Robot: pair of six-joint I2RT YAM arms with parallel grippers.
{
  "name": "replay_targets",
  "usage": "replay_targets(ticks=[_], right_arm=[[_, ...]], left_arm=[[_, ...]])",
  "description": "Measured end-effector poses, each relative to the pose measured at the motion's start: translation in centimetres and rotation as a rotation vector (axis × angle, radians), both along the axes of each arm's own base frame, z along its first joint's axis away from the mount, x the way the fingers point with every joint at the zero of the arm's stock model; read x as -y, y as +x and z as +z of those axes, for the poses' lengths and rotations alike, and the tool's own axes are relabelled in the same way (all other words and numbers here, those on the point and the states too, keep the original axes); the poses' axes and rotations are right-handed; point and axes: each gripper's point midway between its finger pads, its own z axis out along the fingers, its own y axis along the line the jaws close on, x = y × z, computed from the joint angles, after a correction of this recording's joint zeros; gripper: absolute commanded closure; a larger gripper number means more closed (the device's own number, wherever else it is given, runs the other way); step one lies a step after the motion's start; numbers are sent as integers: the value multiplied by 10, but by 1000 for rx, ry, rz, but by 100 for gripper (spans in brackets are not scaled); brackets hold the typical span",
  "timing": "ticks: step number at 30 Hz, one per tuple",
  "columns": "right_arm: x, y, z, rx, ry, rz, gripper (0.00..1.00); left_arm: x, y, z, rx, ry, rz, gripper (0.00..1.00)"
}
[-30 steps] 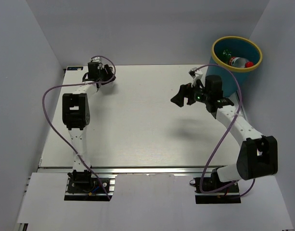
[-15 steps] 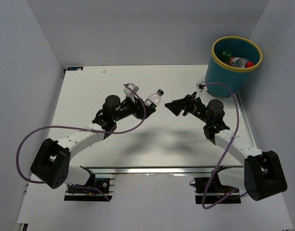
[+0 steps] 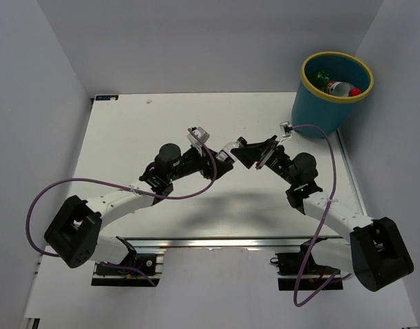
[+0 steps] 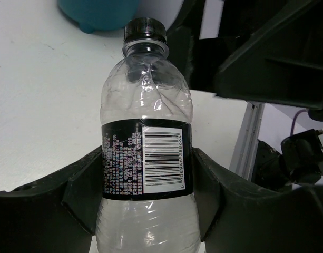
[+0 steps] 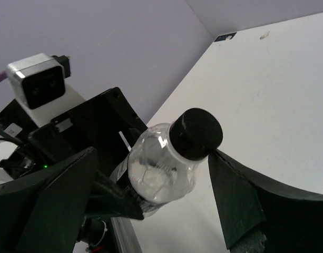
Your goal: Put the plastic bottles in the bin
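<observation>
Left claw [image 4: 145, 158], gripping the clear dark-capped plastic bottle [image 4: 145, 105], has swung it into the gaping right claw [image 5: 150, 155], likely a handover toward the teal yellow-rimmed bin [image 3: 333, 106] at one o'clock.

White desk [image 3: 127, 151], matte. Teal bin [image 3: 318, 113] stands at its upper-right corner. Small speck [image 3: 149, 101] upper left.

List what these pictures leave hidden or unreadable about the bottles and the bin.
Top view: the wall of the bin hides anything lying below the red-capped bottle and the green bottle.
Left wrist view: the base of the dark-capped bottle is cut off by the bottom edge, and its label text is too small to read.
</observation>
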Motion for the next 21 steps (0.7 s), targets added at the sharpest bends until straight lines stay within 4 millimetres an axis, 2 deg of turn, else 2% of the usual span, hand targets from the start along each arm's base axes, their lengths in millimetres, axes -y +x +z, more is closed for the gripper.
replay_targets(ticks=[6,8,9,10,11,12,13,14,16,17,21], right_arm=[[-9,5,-17,-59,-20,-12,11],[-13,7,-21,-77,-23,-5,20],[-15,9,-21,-77,-23,-2,23],[-18,10,-21,-77,-20,2,28],[-19,10,-20,-75,-16,6,40],[-21,9,-19,-72,-8,14,47],[-21,9,-15,-77,12,16,59],[-22,9,-12,-67,18,19,64],[-21,9,-10,-61,26,15,73],[-21,10,-9,-59,27,8,74],[-17,17,-12,-55,14,-36,75]], left_arm=[[14,-18,4,13,-10,-62,93],[17,-21,3,13,-8,-69,88],[17,-22,1,10,-5,-72,81],[17,-21,0,8,-3,-70,52],[17,-21,-1,5,0,-69,42],[17,-21,-2,1,5,-68,36],[17,-22,-4,1,11,-76,32],[18,-23,-3,7,11,-79,24],[18,-22,-1,18,7,-76,19],[17,-22,-1,18,8,-73,2],[15,-21,0,30,18,-58,2]])
